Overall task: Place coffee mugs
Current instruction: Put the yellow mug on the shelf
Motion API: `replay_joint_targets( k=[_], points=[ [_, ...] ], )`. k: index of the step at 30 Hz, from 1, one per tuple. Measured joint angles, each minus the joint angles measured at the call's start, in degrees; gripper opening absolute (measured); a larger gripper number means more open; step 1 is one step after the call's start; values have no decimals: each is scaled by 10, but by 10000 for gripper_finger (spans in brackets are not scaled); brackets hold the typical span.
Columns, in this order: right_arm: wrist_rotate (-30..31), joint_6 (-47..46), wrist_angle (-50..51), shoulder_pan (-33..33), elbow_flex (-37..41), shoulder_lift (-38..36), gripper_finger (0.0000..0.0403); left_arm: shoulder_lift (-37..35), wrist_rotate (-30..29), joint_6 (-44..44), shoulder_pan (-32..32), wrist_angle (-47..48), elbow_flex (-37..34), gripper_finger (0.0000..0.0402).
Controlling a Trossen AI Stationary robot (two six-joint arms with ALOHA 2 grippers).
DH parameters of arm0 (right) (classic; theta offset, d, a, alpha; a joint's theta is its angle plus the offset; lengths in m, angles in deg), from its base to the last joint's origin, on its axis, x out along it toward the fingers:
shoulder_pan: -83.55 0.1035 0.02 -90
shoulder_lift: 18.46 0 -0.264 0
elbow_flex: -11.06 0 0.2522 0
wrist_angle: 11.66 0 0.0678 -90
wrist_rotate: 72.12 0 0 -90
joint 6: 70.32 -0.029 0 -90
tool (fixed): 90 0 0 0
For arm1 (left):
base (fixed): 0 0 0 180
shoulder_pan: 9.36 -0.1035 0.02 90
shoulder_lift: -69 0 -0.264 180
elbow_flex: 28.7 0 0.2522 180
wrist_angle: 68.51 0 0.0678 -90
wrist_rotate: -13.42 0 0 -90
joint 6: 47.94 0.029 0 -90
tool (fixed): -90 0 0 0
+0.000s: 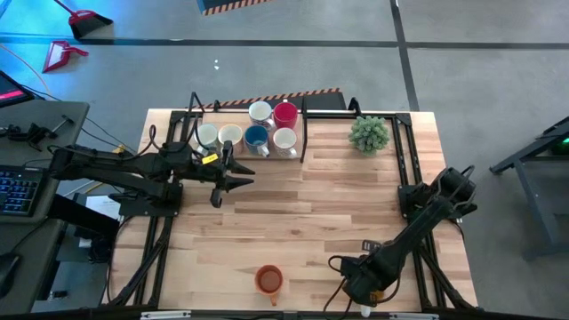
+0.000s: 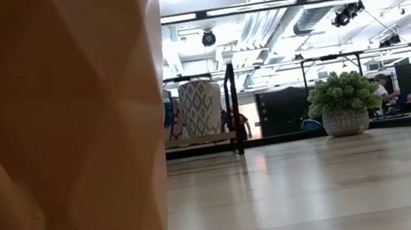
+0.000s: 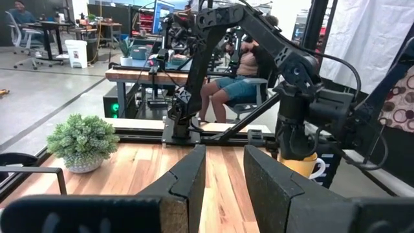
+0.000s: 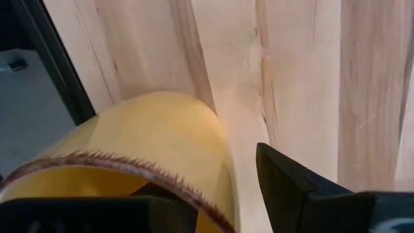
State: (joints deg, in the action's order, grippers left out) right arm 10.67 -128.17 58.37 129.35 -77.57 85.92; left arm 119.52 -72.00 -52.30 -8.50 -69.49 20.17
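Six mugs stand in a black-framed rack (image 1: 305, 133) at the far edge: white ones (image 1: 206, 135) (image 1: 230, 135) (image 1: 284, 140) (image 1: 260, 111), a blue one (image 1: 256, 138) and a red one (image 1: 284, 113). A red-orange mug (image 1: 269, 279) (image 2: 49, 133) stands alone near the near edge. A yellow mug (image 4: 155, 129) (image 3: 299, 165) sits under my right gripper (image 1: 364, 289) (image 4: 210, 171), which is open and hides it in the high view. My left gripper (image 1: 240, 178) (image 3: 223, 175) hovers open just in front of the rack, touching nothing. My right gripper comes at the yellow mug from above. One finger (image 4: 158, 194) is inside the mug near its rim (image 4: 213, 188), and the other finger (image 4: 291, 188) is outside, with a strip of table showing between it and the wall. Whether the inner finger touches the mug, I cannot tell.
A small green potted plant (image 1: 369, 133) (image 2: 344, 108) stands at the far right of the table. Black frame rails run along the left and right sides. The wooden middle of the table (image 1: 311, 213) is bare. A seated person (image 3: 236, 84) shows beyond the table.
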Motion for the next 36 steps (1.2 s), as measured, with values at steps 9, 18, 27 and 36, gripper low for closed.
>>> replay_joint_targets(
  k=[9,18,27,36],
  points=[
    [18,-1,-4,0,13,0,56,0,0,0,0,0,0,93],
    [56,28,2,-8,32,-2,2,0,0,0,0,0,0,93],
    [91,132,5,-81,32,-2,1,0,0,0,0,3,0,93],
    [123,244,-28,-211,32,-3,1,0,0,0,0,4,0,93]
  ],
)
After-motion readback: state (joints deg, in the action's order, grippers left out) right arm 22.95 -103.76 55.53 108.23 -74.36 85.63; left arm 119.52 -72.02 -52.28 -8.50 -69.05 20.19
